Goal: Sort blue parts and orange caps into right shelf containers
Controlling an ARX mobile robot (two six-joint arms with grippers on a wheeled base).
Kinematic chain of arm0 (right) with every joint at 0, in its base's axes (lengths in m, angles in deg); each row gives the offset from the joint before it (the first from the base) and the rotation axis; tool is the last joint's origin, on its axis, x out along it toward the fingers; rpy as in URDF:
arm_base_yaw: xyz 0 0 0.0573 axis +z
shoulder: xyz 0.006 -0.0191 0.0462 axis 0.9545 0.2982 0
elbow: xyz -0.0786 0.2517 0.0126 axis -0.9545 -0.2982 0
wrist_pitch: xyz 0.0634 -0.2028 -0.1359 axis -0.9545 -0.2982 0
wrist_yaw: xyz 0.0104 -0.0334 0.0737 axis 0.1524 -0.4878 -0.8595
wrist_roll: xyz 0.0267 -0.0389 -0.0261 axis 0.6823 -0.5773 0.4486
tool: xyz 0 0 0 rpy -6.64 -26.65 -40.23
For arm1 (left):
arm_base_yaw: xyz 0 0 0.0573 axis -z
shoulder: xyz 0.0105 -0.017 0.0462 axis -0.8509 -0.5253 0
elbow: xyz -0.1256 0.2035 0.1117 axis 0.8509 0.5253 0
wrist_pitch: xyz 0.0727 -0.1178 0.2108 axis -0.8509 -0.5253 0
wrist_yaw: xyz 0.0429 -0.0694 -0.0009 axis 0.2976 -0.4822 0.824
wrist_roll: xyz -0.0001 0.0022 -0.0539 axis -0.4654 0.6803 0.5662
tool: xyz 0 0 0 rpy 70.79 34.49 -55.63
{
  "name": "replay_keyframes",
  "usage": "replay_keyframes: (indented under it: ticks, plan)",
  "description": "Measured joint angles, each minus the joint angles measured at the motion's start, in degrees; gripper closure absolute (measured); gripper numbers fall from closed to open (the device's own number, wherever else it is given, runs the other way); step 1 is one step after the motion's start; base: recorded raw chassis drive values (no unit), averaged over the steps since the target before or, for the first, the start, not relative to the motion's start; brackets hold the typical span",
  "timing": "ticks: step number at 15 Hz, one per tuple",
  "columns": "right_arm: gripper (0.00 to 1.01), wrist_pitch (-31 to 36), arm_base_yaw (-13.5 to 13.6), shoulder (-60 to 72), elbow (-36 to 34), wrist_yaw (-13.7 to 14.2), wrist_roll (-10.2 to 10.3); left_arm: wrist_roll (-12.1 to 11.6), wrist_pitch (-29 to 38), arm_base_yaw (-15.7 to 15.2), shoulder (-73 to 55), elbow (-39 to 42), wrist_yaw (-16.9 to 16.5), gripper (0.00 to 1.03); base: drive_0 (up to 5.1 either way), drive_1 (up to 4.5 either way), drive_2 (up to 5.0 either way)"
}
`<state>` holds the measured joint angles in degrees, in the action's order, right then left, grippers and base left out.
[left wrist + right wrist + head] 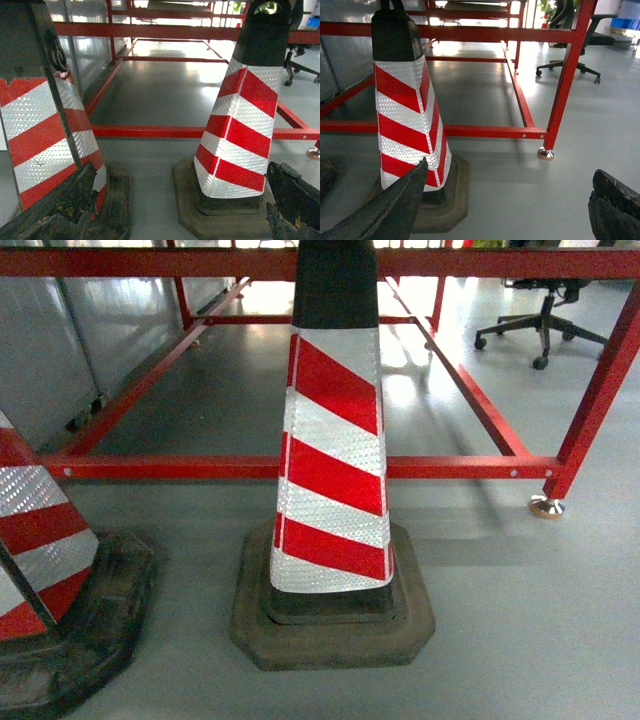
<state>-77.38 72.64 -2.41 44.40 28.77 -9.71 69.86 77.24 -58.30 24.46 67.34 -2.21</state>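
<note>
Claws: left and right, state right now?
Left claw: open, holding nothing.
Right claw: open, holding nothing.

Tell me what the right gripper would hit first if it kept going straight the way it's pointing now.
Probably the red frame. The right gripper is open and points forward, nearly level, toward the red frame, with the traffic cone just left of its line. Depth is hard to judge.
</note>
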Motion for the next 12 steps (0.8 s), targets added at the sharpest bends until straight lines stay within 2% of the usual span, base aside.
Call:
replay_keyframes:
  ticks: [12]
  plan:
    - [0.03, 0.0, 0.0, 0.0, 0.0, 0.0, 0.0, 0.0, 0.0, 0.0, 0.0, 0.02, 0.0, 0.05, 0.0, 0.0, 0.0]
